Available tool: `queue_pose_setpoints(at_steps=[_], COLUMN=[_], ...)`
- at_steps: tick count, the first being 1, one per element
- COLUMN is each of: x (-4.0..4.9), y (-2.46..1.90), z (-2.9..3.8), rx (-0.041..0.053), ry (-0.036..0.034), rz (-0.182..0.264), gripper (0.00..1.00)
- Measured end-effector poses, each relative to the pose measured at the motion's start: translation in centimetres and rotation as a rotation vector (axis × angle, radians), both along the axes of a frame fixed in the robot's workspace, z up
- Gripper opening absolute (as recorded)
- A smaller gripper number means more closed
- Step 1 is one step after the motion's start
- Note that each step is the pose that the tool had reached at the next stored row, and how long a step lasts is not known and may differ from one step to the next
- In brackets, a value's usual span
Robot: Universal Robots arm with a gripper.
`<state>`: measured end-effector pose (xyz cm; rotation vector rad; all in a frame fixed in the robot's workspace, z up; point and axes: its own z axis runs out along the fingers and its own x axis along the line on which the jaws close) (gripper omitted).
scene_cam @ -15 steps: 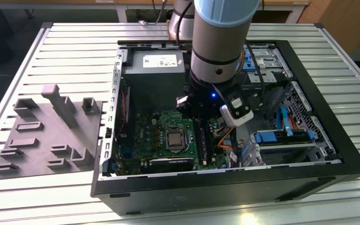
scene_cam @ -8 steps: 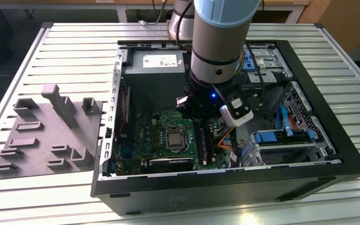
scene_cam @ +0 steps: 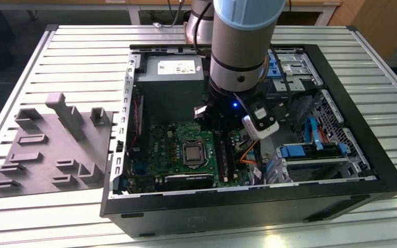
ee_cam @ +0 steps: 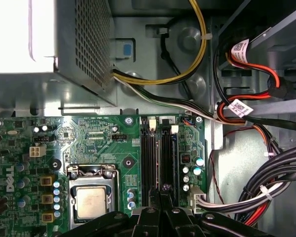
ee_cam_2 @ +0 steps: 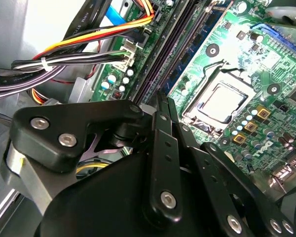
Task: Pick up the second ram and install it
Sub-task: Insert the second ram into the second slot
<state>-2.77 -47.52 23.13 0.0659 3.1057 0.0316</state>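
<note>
Black linkage-fingered gripper (ee_cam: 162, 190) pressed closed, lowered over long black memory slots (ee_cam: 149, 150) on green motherboard (scene_cam: 167, 147). Slim dark memory stick judged seated there. Insertion step judged underway; firm straight press needed.

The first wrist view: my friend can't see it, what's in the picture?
The gripper, fingers together, sits just above the motherboard's two long black slots. A silver processor lies beside them, with bundled cables across the metal case.

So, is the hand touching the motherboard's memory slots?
Cannot tell. In the first wrist view the hand overlaps the memory slots, hiding any contact or gap.
</note>
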Motion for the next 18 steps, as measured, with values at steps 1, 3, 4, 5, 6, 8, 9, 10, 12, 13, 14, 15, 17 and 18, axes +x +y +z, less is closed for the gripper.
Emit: queue_pose_setpoints(at_steps=[1, 3, 4, 5, 6, 8, 9, 10, 12, 13, 14, 15, 17, 18], x=[-0.01, -0.01, -0.02, -0.02, -0.02, -0.02, -0.02, -0.02, -0.02, -0.02, -0.02, -0.02, -0.02, -0.02], y=[0.02, 0.05, 0.10, 0.12, 0.12, 0.12, 0.12, 0.12, 0.12, 0.12, 0.12, 0.12, 0.12, 0.12], z=[0.00, 0.00, 0.00, 0.00, 0.00, -0.01, -0.03, -0.05, -0.09, -0.09, -0.10, -0.10, -0.11, -0.11], rx=[0.0000, 0.0000, 0.0000, 0.0000, 0.0000, -0.0001, -0.0002, -0.0001, 0.0000, -0.0001, -0.0001, -0.0002, 0.0000, 0.0000], ry=[0.0000, 0.0000, 0.0000, 0.0000, 0.0000, 0.0000, 0.0001, 0.0000, 0.0000, 0.0001, 0.0001, 0.0001, 0.0000, 0.0000], rz=[0.000, 0.000, 0.000, 0.000, 0.000, 0.000, 0.000, 0.000, 0.000, 0.000, 0.000, 0.000, 0.000, 0.000], gripper=[0.11, 0.11, 0.11, 0.11, 0.11, 0.11, 0.11, 0.11, 0.11, 0.11, 0.11, 0.11, 0.11, 0.11])
